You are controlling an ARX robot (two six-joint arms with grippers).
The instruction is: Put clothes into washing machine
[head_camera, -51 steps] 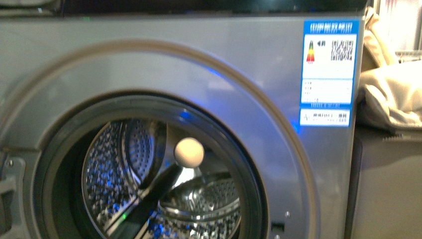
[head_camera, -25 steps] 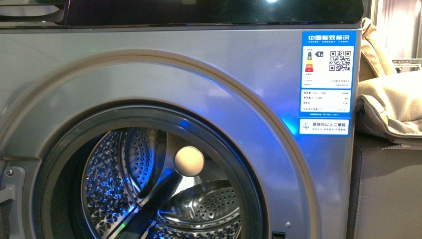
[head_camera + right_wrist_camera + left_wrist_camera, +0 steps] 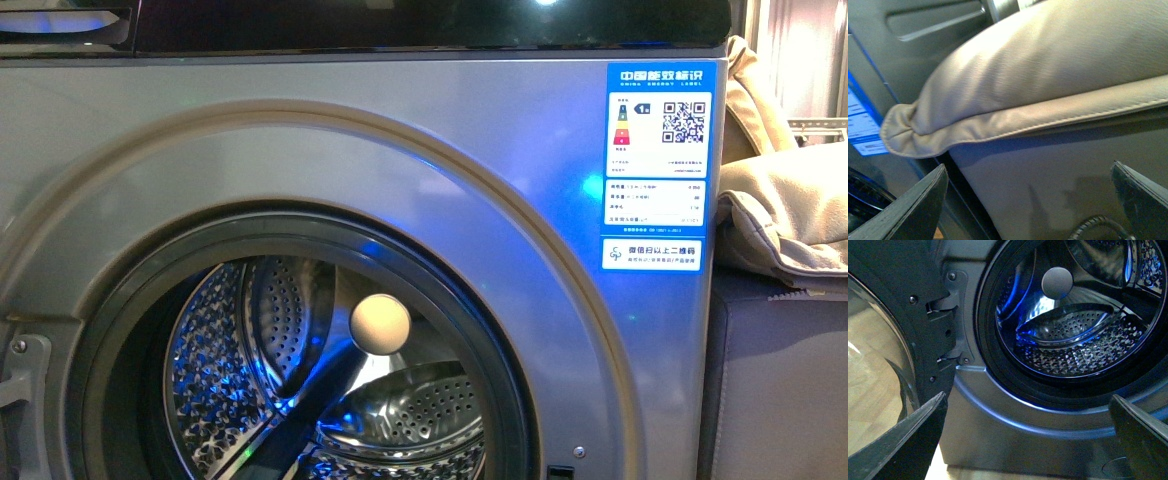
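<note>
The silver-grey front-loading washing machine (image 3: 300, 150) stands empty, left hand (image 3: 1028, 396) and right hand (image 3: 1028, 167) both spread, gripping nothing (clothes nowhere in view), so loading remains.

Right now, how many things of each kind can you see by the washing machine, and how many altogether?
Washing machine: 1
Blue-and-white stickers: 2 (energy label, small sticker)
Cream padded fabric: 1
Pale round disc: 1
Grippers: 2 (left gripper, right gripper), both open
Dark clothes: 0 in view
Total: 7
</note>
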